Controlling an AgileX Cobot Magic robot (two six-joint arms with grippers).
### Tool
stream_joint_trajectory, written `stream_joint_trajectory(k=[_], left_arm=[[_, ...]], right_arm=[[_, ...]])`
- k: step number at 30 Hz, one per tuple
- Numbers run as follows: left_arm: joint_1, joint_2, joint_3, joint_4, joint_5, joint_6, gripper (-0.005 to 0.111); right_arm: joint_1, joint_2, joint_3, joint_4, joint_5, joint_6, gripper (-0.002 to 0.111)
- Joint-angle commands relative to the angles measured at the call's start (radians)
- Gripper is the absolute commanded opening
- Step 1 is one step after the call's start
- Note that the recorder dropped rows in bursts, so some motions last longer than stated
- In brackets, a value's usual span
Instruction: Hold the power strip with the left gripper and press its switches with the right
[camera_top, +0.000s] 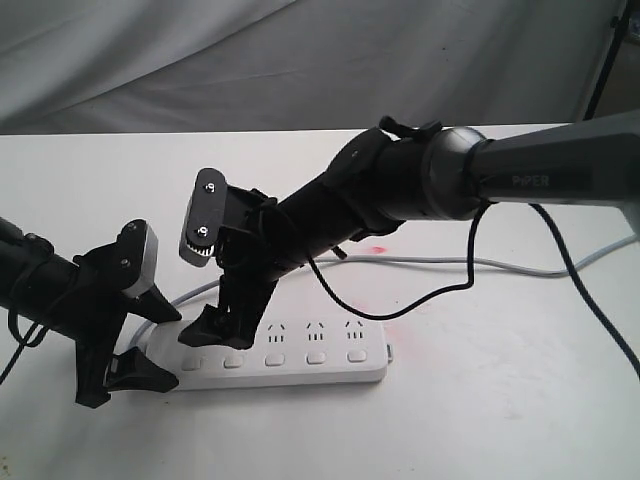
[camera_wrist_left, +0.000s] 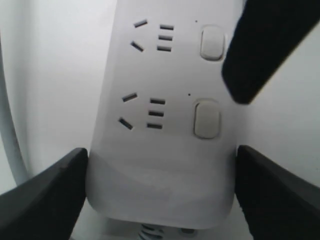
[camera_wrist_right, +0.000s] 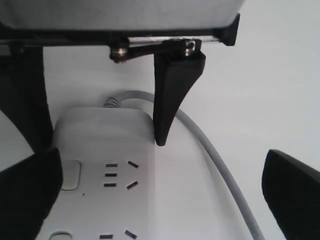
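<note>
A: Behind, creased grey cloth (camera_top: 300, 60); below, plain white tabletop (camera_top: 480, 420). Found the power strip (camera_top: 320, 345)?

B: Lying flat toward the front of the tabletop, long side running across the exterior view, sockets up, with the row of switches (camera_top: 275, 359) along the near edge. Trailing a grey cord (camera_wrist_right: 220, 167) from the left end, round the back and off to the right.

A: And the left tool (camera_top: 160, 347)?

B: Closed across the cord end — a finger pressed to each long side in the left wrist view. Pinching the power strip.

A: Right tool (camera_wrist_right: 161, 175)?

B: Spread wide, slanting down from the right over the strip's left part. Straddling it, too — one finger on the switch side, just beside the two end switches, the other out past the far edge and beyond the cord.

A: Pressing anything?

B: Cannot tell about contact. Seen from the left wrist, though, tip beside those two switches, covering neither.
</note>
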Motion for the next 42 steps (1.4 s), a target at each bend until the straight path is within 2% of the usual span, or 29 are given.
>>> stream_joint_trajectory(k=[1, 20, 42], left_arm=[[-0.004, 0.002, -0.002, -0.015, 0.002, 0.0, 0.048], [-0.004, 0.002, -0.002, -0.015, 0.002, 0.0, 0.048], [-0.004, 0.002, -0.002, -0.015, 0.002, 0.0, 0.048]], right_arm=[[0.011, 0.016, -0.006, 0.041, -0.054, -0.023, 0.105], [0.033, 0.07, -0.006, 0.095, -0.083, -0.083, 0.105], [0.032, 0.083, -0.006, 0.005, -0.083, -0.07, 0.105]])
